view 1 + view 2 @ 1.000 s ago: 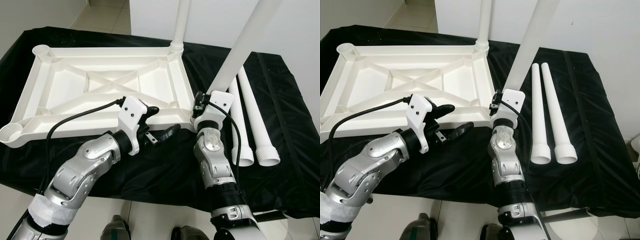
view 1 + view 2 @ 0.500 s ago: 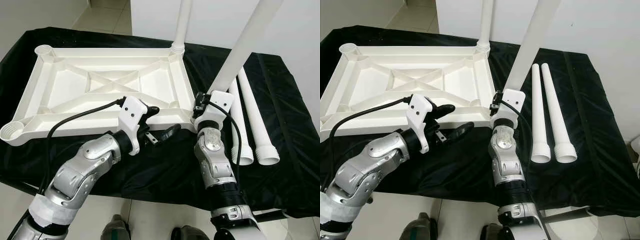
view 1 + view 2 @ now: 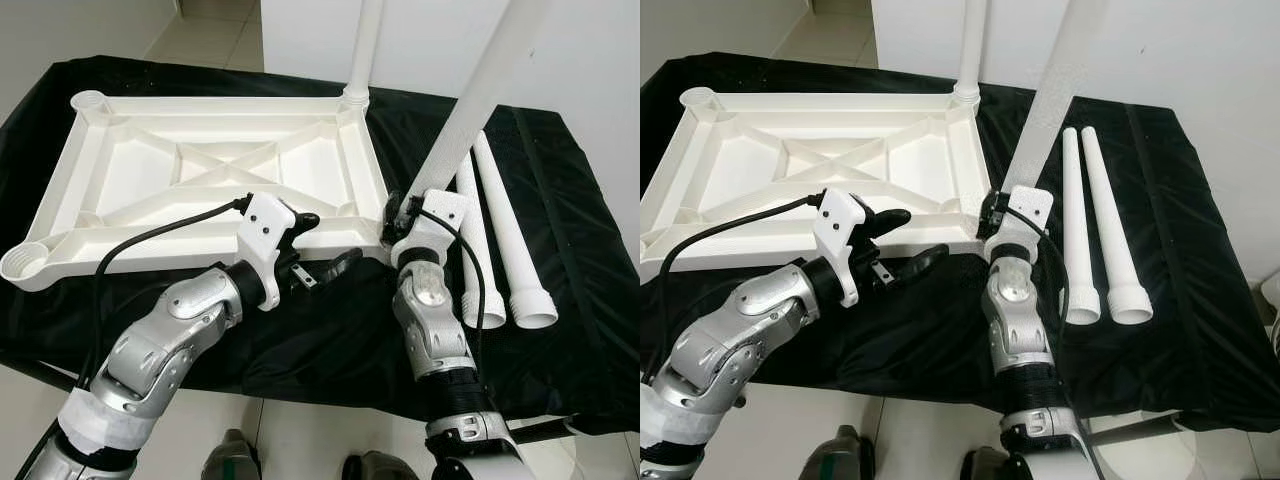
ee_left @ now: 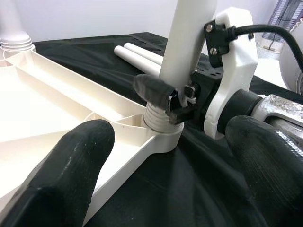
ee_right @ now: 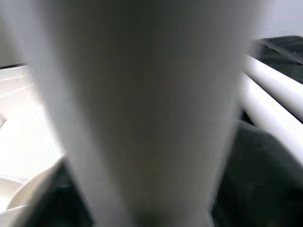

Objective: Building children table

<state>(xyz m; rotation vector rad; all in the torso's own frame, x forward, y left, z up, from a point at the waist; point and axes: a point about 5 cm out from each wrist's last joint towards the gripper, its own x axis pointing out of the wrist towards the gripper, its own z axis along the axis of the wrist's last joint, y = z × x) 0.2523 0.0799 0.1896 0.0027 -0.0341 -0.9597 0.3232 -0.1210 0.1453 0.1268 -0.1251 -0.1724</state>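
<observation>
The white tabletop (image 3: 210, 175) is lying upside down on the black-draped worktop (image 3: 560, 330), ribs facing up. One leg (image 3: 362, 50) is already standing in the far corner socket. The right hand (image 4: 168, 97) is clamped on a second leg (image 3: 475, 100), low on the shaft, and is pressing its ribbed end into the near corner socket (image 4: 163, 132). In the left wrist view the ribbed end is sitting in the socket mouth with some ribs showing above the rim, so I judge it is not fully seated. The leg is leaning away from the tabletop rather than standing plumb.

The left hand (image 3: 320, 250) is hovering just beside the tabletop's near edge, fingers spread apart and gripping nothing. Two more legs (image 3: 500, 240) are lying side by side on the cloth, just beside the right arm.

Next, the held leg probably needs straightening and pushing or twisting down, with the left hand bracing the tabletop.
</observation>
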